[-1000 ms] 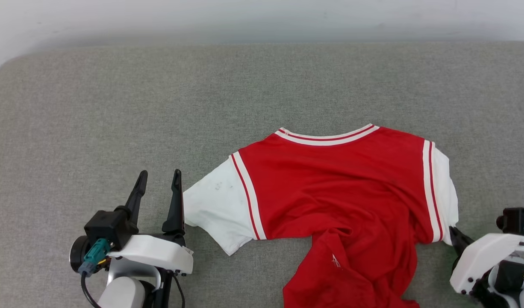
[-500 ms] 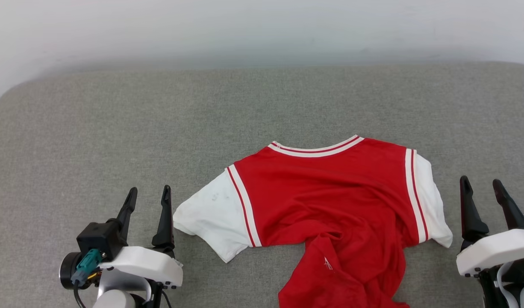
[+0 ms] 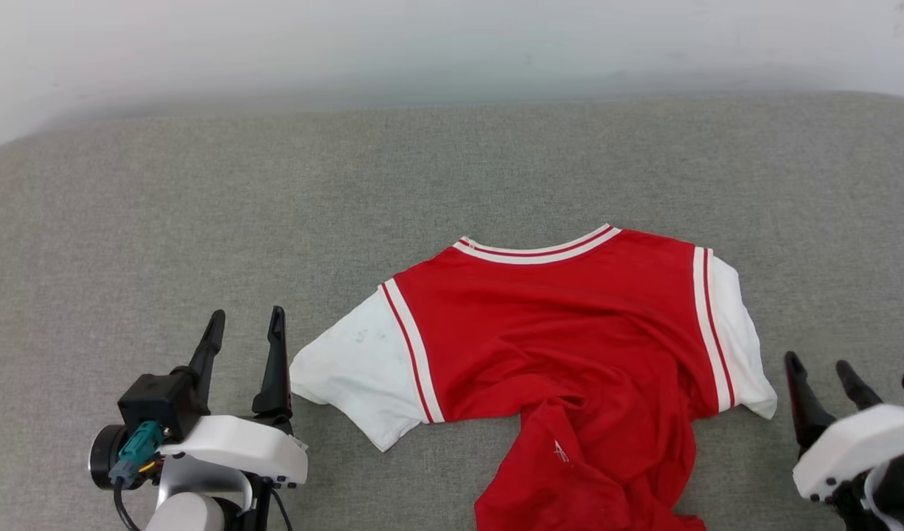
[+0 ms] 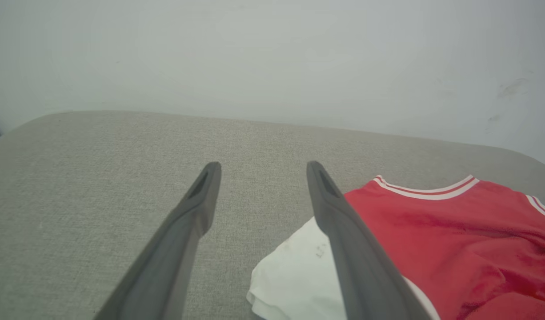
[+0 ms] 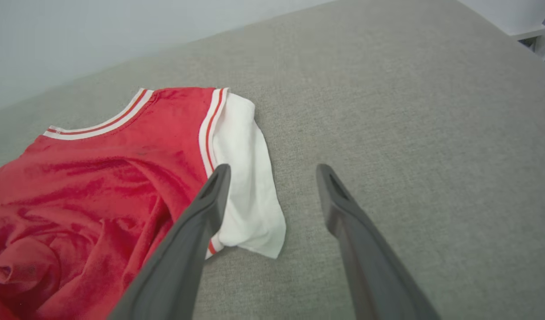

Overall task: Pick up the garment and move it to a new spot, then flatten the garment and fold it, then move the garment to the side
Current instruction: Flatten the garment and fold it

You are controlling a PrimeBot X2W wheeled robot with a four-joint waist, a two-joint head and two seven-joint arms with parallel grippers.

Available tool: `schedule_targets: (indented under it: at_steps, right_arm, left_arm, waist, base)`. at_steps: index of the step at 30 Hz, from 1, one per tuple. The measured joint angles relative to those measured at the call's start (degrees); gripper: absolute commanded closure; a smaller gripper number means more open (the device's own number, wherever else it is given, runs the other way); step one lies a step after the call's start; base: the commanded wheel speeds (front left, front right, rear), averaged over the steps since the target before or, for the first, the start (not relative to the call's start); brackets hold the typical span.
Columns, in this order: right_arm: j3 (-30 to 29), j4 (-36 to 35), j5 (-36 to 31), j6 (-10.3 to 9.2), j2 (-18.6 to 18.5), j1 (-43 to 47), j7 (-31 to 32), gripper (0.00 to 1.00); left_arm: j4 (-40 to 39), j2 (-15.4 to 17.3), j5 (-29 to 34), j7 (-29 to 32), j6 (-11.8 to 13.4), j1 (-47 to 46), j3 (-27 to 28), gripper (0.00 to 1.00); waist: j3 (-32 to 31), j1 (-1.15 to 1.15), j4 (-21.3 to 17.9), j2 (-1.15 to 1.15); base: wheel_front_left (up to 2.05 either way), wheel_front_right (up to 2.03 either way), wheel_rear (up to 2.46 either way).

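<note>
The garment point(image 3: 562, 324) is a red jersey with white short sleeves and striped trim, lying on the grey cushion with its plain side up. Its upper half is spread flat; the lower half is bunched and runs off the bottom edge of the head view. My left gripper point(image 3: 245, 324) stands open just left of the left white sleeve point(image 4: 294, 275), holding nothing. My right gripper point(image 3: 821, 369) stands open just right of the right white sleeve point(image 5: 246, 178), clear of the cloth. The garment also shows in the left wrist view point(image 4: 454, 240) and the right wrist view point(image 5: 99, 186).
The grey cushion point(image 3: 275, 206) stretches wide to the left and behind the jersey, ending at a pale wall point(image 3: 452, 44). Its rounded corners show at the far left and far right.
My right gripper has let go of the right sleeve, opened, and drawn back to the right of it. The camera has shifted a little. The left gripper stays open.
</note>
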Motion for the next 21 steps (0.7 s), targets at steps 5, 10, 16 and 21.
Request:
schedule_targets:
  at_steps: [5,10,16,21]
  right_arm:
    - [0.8,4.3,2.5,0.00,-3.8,-6.5,12.5,0.00]
    - [2.4,9.3,4.1,0.00,-9.2,-13.7,20.8,0.00]
    - [6.7,14.8,4.7,0.00,-12.8,-20.4,26.1,0.00]
    - [9.6,18.9,5.8,-0.01,-15.0,-22.8,31.1,0.00]
  left_arm:
    - [-0.5,-0.2,0.0,-0.2,-0.1,-1.2,-0.7,0.00]
    - [0.0,-1.1,-0.1,-0.7,-0.8,-3.4,-1.5,0.00]
    - [1.8,-1.9,-0.4,-1.5,-1.9,-5.7,-1.9,0.00]
    - [3.3,-2.4,-0.4,-2.1,-2.7,-6.7,-2.4,0.00]
  waist:
    - [2.2,0.00,0.9,0.00]
    - [4.7,0.00,2.8,0.00]
    - [7.7,0.01,5.4,0.00]
    - [9.3,0.01,7.2,0.00]
  base:
    - [0.00,0.00,0.00]
    - [0.00,0.00,0.00]
    - [0.00,0.00,0.00]
    - [0.00,0.00,0.00]
